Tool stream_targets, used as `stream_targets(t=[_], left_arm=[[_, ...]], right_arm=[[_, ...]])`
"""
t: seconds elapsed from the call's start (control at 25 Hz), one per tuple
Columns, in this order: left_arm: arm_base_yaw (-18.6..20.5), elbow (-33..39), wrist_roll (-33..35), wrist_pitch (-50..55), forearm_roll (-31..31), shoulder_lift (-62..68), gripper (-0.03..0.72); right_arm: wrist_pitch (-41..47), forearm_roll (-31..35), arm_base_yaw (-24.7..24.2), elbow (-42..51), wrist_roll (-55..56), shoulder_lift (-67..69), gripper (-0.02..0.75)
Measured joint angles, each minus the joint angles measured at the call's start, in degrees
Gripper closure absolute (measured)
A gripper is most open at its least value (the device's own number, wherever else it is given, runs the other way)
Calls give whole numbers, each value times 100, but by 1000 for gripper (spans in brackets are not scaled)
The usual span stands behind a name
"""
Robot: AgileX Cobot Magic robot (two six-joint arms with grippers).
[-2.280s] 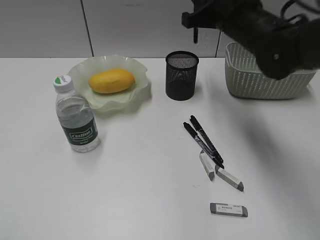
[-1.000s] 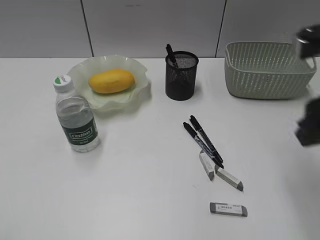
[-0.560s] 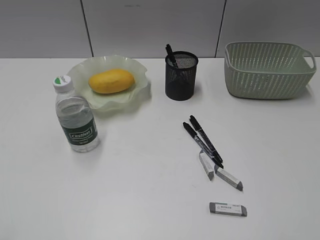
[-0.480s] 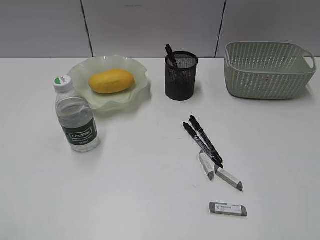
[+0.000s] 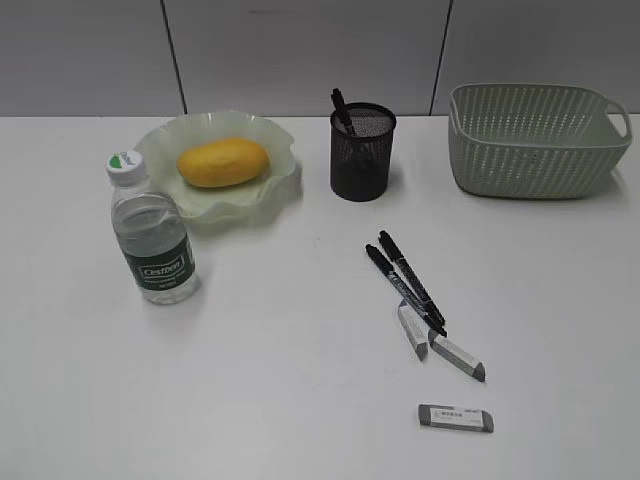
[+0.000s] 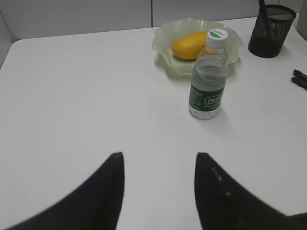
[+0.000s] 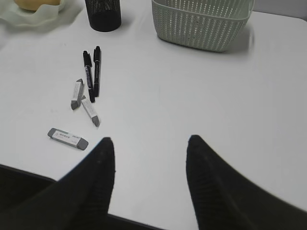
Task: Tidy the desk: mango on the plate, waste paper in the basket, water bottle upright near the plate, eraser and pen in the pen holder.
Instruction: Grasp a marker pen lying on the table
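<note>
Erasers (image 7: 68, 137) lie nearest my right tool (image 7: 149, 143), ahead-left on the desk (image 7: 201, 91), with two pens (image 7: 91, 72) beyond, then pen holder (image 7: 102, 14) and basket (image 7: 204, 21). Both tools gape, empty. Ahead-right of my left tool (image 6: 158, 160): water bottle (image 6: 207, 76) upright, then mango (image 6: 190, 44) on plate (image 6: 165, 40).

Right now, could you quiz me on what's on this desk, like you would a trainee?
1. True or false: the mango lies on the plate.
2. How many erasers lie loose on the desk?
3. Where is the pen that is already put away? A) in the basket B) in the pen holder C) beside the water bottle

Key:
1. True
2. Three, near two loose pens
3. B
</note>
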Motion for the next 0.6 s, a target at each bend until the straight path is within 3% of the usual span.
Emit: stream_targets(t=[0.16, 0.36, 0.44, 0.6], left_arm=[[0, 0, 0, 0, -5, 206, 367], [0, -79, 69, -24, -318, 1229, 386], [0, -292, 371, -171, -565, 1878, 399], [-5, -1092, 1425, -674, -1631, 3304, 480]], right_arm=[[0, 0, -84, 1, 6, 0, 345], [0, 0, -815, 1, 11, 0, 345], [0, -6, -963, 1, 13, 0, 345], [0, -20, -993, 1, 19, 0, 345]])
